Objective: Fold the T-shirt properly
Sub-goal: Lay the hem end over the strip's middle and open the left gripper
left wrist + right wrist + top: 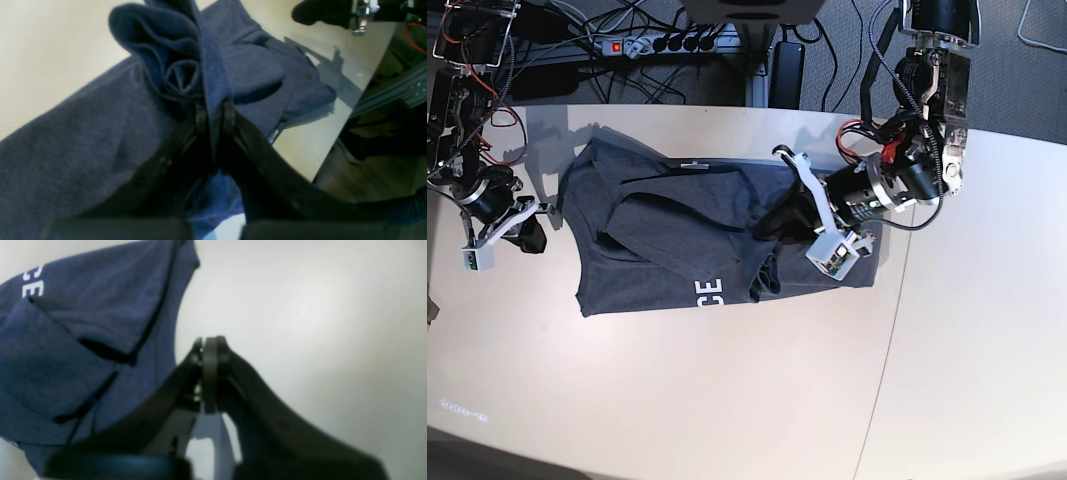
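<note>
T-shirt point(667, 250), one, pinched by left gripper point(215, 115).

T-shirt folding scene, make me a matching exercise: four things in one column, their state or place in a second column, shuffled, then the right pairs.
Things:
1. left gripper
2. right gripper
3. T-shirt
4. power strip

States or places:
A. shut on nothing, beside the cloth
B. on the floor beyond the table
C. shut on a bunched fold
D. spread on the table, white letters showing

Pairs: 1-C, 2-A, 3-D, 4-B
</note>
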`<act>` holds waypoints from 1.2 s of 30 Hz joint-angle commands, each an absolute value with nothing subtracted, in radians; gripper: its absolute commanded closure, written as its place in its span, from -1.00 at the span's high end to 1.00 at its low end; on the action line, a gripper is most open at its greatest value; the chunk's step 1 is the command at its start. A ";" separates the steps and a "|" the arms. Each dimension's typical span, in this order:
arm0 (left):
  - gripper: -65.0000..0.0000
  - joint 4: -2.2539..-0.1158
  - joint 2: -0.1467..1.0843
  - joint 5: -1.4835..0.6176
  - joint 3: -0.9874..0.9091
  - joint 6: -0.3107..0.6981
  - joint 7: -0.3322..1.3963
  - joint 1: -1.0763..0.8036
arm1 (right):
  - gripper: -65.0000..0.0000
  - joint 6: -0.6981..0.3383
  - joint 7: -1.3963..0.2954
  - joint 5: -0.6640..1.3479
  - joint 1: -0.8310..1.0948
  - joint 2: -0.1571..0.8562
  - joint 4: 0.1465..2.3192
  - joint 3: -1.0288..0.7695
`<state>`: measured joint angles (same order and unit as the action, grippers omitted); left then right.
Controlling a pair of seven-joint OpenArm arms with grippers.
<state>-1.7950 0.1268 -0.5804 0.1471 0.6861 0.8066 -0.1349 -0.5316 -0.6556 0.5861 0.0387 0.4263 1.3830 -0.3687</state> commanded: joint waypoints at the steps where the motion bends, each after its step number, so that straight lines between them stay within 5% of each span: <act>1: -1.00 -1.800 0.117 -0.595 0.154 0.689 0.781 -0.110 | -1.00 -0.581 -0.637 0.599 0.026 0.445 1.399 -0.377; 4: -0.95 -1.757 0.110 -0.559 0.183 0.689 0.781 -0.080 | -1.00 -0.581 -0.638 0.599 0.028 0.445 1.399 -0.377; 10: 0.09 -1.686 0.070 -0.533 0.242 0.689 0.779 -0.056 | -1.00 -0.581 -0.637 0.602 0.028 0.445 1.399 -0.377; 36: 0.10 -1.685 -0.016 -0.564 0.268 0.689 0.816 -0.017 | -1.00 -0.581 -0.633 0.603 0.028 0.445 1.399 -0.377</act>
<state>-1.6680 -0.0105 -0.5430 0.2680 0.6861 0.8345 -0.0326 -0.5312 -0.6582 0.5865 0.0395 0.4263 1.3830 -0.3687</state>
